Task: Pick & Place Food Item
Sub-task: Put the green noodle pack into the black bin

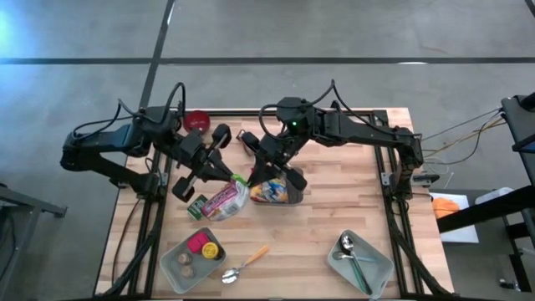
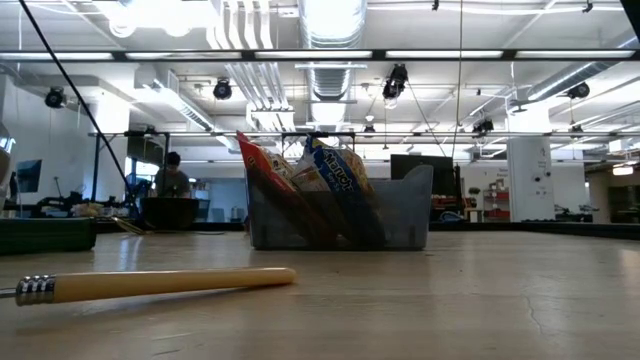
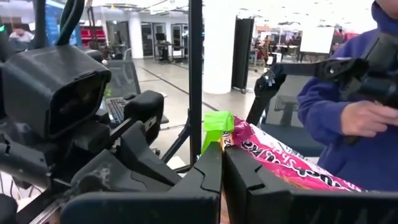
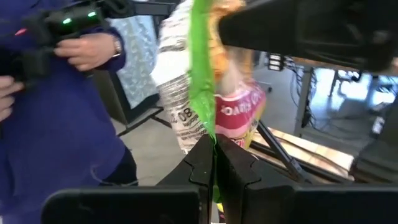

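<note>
Inspector A: Surface first. A pale wooden table [image 1: 334, 201] on a dark frame, grey floor around it. From table height, a hall with ceiling ducts and strip lights; a seated person [image 2: 172, 175] far off. The left wrist view shows a person in a blue sleeve [image 3: 339, 118] just beyond the table.

Inspector B: Items on the surface?

Inspector A: A grey tray [image 1: 171, 263] with small containers, a wooden-handled spoon [image 1: 245, 263] beside it, a second tray [image 1: 380, 272] holding utensils, and a clear bin [image 2: 400, 215] of snack packets.

Inspector B: The left gripper [image 3: 222, 165]?

Inspector A: Fingers pressed together, pinching the edge of a pink snack bag [image 3: 280, 168]. The bag runs forward from the fingertips, its green end [image 3: 217, 121] just above them.

Inspector B: And the right gripper [image 4: 214, 155]?

Inspector A: Fingers closed on a green strip [image 4: 200, 81] of packaging that rises straight from the fingertips. Pink and white wrapper hangs just beside it. Whether it is the same bag, I cannot tell. From above, both grippers sit near each other over the bin area, mid-table.
</note>
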